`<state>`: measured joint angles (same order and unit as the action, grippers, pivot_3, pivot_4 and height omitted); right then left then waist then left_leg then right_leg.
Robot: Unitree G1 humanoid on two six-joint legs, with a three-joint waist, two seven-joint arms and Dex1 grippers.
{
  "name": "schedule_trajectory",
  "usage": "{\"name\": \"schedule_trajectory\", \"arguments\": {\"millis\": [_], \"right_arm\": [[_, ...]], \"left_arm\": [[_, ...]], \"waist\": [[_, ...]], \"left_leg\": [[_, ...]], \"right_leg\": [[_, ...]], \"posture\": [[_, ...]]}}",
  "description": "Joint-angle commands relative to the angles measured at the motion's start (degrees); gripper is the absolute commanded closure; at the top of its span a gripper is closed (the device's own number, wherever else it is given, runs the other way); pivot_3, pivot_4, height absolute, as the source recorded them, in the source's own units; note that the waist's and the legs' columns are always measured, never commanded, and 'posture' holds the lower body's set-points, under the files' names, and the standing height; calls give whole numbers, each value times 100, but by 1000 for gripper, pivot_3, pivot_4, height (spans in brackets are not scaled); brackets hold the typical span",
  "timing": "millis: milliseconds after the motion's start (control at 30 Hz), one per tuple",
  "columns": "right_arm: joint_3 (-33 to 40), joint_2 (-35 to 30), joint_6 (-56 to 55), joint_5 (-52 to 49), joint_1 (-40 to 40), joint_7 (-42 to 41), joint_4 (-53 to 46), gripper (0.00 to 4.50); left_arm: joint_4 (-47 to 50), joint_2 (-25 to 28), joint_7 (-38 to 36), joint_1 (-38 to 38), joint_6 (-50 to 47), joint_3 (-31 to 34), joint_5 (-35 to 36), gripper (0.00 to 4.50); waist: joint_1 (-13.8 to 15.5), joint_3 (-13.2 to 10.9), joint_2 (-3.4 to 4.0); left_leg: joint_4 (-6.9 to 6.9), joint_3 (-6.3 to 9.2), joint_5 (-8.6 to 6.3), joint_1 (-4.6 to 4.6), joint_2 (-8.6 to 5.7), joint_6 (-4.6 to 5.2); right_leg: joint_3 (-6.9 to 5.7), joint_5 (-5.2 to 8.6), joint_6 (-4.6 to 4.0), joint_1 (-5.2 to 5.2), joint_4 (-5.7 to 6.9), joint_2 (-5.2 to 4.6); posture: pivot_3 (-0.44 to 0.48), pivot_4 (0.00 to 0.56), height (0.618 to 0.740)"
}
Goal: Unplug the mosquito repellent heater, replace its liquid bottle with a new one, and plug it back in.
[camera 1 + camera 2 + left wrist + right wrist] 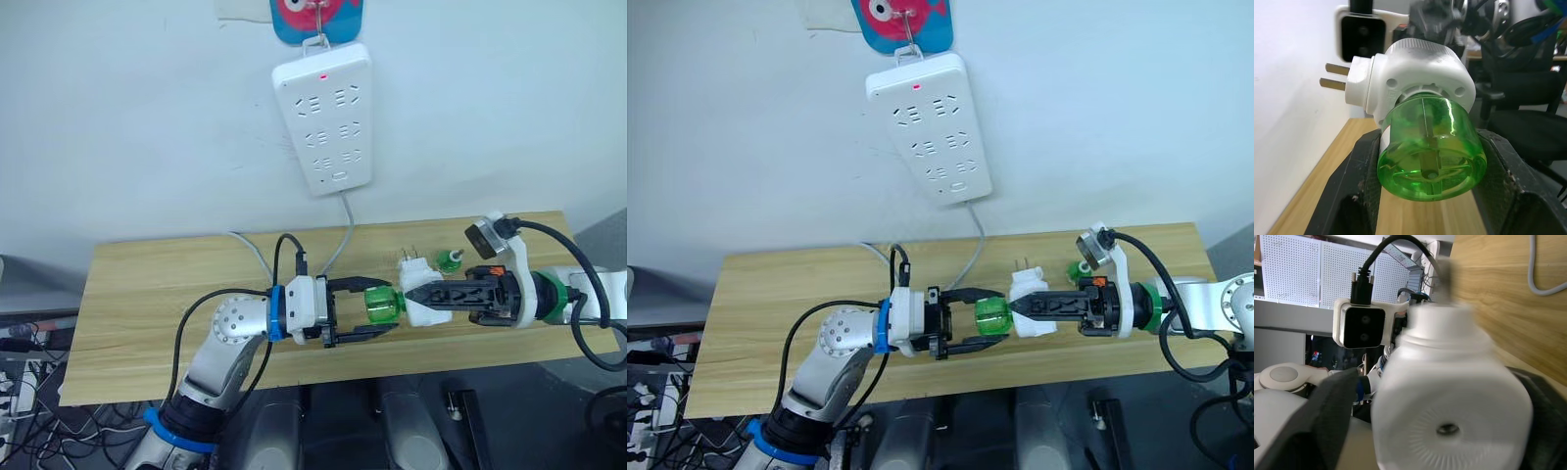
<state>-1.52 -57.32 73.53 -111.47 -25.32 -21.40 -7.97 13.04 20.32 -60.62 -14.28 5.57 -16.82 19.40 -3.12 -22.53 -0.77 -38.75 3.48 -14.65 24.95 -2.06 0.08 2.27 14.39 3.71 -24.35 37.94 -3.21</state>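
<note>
Above the bench (147, 294), centre frame: mosquito repellent heater (423, 297) was between the right gripper's open fingers.
Left gripper (377, 318): straddled the green liquid bottle (383, 305), contact unclear.
Risk: twisting could cross-thread or drop it.

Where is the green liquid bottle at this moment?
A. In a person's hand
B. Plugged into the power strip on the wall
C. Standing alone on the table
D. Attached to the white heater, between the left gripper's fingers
D: the green liquid bottle sits in the heater, with the left gripper around it and the right gripper open around the heater.
</note>
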Motion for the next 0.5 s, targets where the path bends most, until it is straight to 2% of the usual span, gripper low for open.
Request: {"name": "schedule_trajectory", "arguments": {"millis": [33, 500], "right_arm": [[68, -75, 24, -153, 62, -111, -185, 34], [53, 174, -168, -153, 264, 81, -329, 34]], "left_arm": [[85, -9, -5, -18, 74, -14, 26, 2245], [46, -45, 101, -89, 4, 45, 74, 2245]], "waist": [[1, 0, 0], [0, 0, 0]], "left_leg": [[0, 1, 0, 0, 0, 0], [-1, 0, 0, 0, 0, 0]], "right_leg": [[0, 0, 0, 0, 0, 0], [-2, 0, 0, 0, 2, 0]], "posture": [[-58, 378, 740], [-53, 379, 740]]}}
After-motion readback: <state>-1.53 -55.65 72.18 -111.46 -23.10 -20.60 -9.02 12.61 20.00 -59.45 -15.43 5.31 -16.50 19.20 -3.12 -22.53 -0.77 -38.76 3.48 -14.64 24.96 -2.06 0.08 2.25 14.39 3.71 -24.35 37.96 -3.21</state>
